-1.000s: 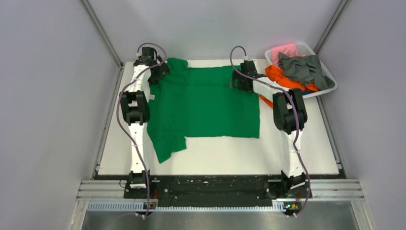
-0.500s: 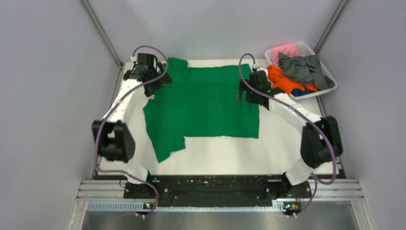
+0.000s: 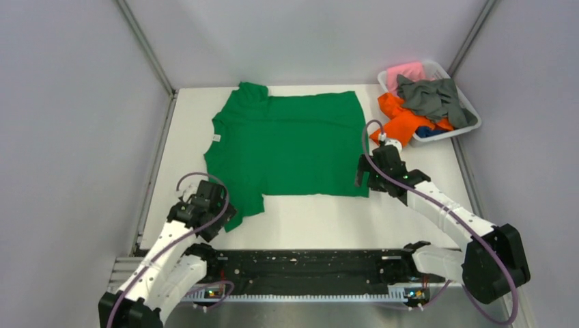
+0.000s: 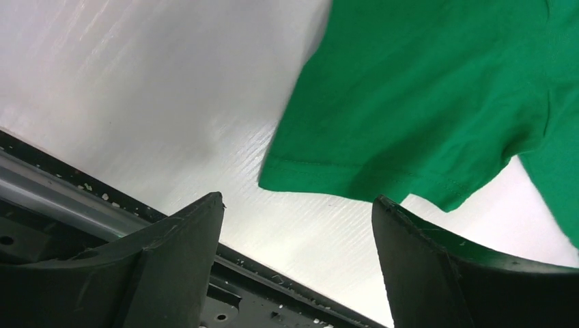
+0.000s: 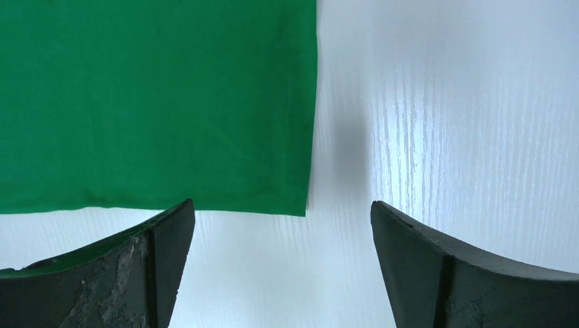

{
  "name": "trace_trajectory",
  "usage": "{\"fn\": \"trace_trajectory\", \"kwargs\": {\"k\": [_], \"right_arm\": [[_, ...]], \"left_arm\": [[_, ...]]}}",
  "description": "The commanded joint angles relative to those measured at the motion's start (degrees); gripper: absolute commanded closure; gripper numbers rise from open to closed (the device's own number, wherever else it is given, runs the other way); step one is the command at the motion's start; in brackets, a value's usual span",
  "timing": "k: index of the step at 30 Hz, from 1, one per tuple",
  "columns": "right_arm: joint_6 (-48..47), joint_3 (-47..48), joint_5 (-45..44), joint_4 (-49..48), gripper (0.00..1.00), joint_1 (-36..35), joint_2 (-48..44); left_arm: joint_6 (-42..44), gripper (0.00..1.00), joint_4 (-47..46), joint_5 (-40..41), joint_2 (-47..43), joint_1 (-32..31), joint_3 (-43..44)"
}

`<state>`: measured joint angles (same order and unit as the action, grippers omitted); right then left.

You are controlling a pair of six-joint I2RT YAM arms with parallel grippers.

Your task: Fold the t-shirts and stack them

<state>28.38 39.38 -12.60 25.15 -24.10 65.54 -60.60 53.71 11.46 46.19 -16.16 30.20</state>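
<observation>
Both jaws gape empty, so I'd lower my left gripper (image 4: pixel 297 205) onto the near sleeve (image 4: pixel 382 164) and right gripper (image 5: pixel 283 212) onto the hem corner of the green t-shirt (image 3: pixel 290 143) spread on the table (image 3: pixel 314 219), catching what look like both layers.

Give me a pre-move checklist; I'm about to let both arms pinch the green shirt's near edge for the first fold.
1. Green t-shirt spread flat on the table: ok.
2. Left jaws open and empty, sleeve hem ahead between them: ok.
3. Right jaws open and empty, hem corner between them: ok.
4. Orange t-shirt apart from the green one: cannot tell; it spills over the basket rim close by.
5. Height of both jaws above the cloth: cannot tell.
</observation>
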Motion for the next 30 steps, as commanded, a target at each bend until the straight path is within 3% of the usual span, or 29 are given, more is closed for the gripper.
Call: {"fn": "trace_trajectory", "kwargs": {"k": [1, 15, 17, 21, 25, 30], "right_arm": [[1.0, 0.3, -0.5, -2.2, 0.01, 0.2, -1.4], [0.8, 0.8, -2.2, -4.6, 0.01, 0.1, 3.3], [0.9, 0.8, -2.3, -4.5, 0.01, 0.2, 3.4], [0.9, 1.1, -2.3, -4.0, 0.01, 0.1, 3.5], [1.0, 1.1, -1.0, -3.8, 0.01, 0.2, 3.7], [2.7, 0.3, 1.7, -3.8, 0.05, 0.2, 5.5]], "left_arm": [[-8.2, 0.18, -1.0, 2.0, -3.9, -0.1, -3.0], [-8.5, 0.46, -10.0, 1.7, 16.5, -0.1, -2.0], [-8.1, 0.57, -10.4, 2.5, 18.1, 0.0, -1.2], [-7.8, 0.69, -11.4, 4.3, 19.6, -0.1, -0.7], [-6.9, 1.0, -15.4, 2.9, 21.3, 0.0, -0.7], [-4.7, 1.0, -15.3, 3.4, 22.6, 0.0, 2.3]]}}
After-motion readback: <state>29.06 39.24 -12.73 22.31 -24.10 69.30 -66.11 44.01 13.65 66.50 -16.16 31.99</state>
